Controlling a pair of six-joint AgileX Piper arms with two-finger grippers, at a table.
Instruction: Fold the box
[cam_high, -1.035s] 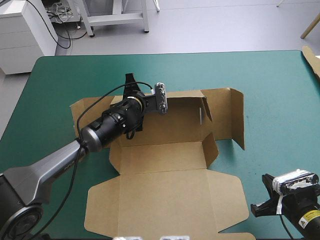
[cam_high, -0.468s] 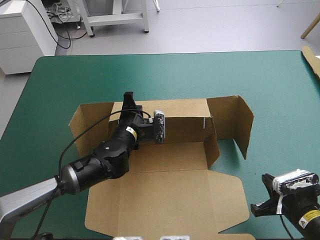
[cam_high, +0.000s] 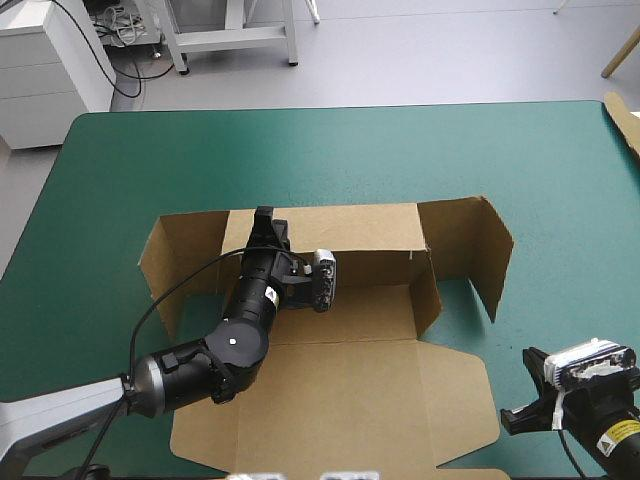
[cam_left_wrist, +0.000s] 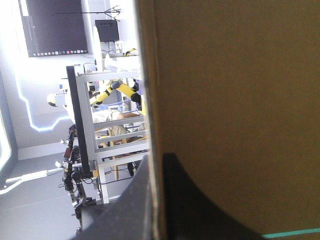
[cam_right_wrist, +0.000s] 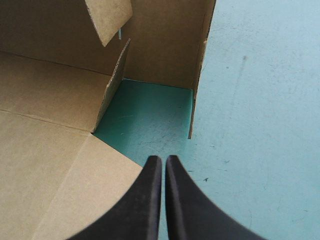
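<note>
The brown box (cam_high: 340, 390) lies in the middle of the table. Its lid panel is flat toward the near edge, and its back wall (cam_high: 350, 225) and side flaps (cam_high: 480, 250) are raised. My left gripper (cam_high: 265, 222) is at the top edge of the back wall, shut on it. In the left wrist view the board (cam_left_wrist: 235, 100) stands between the black fingers (cam_left_wrist: 159, 165). My right gripper (cam_high: 516, 417) hovers near the table's front right corner. It is shut and empty (cam_right_wrist: 161, 160), over the cover just off the box's near right corner (cam_right_wrist: 45, 100).
The teal-green cover (cam_high: 120, 180) shows bare all around the box. A strip of brown board (cam_high: 625, 120) pokes in at the table's far right edge. The raised right flap (cam_right_wrist: 165, 45) stands ahead of my right gripper.
The left gripper drew back toward the near side, still holding the back wall. The wall's upper panel is now folded forward over the box. The right arm has not moved.
</note>
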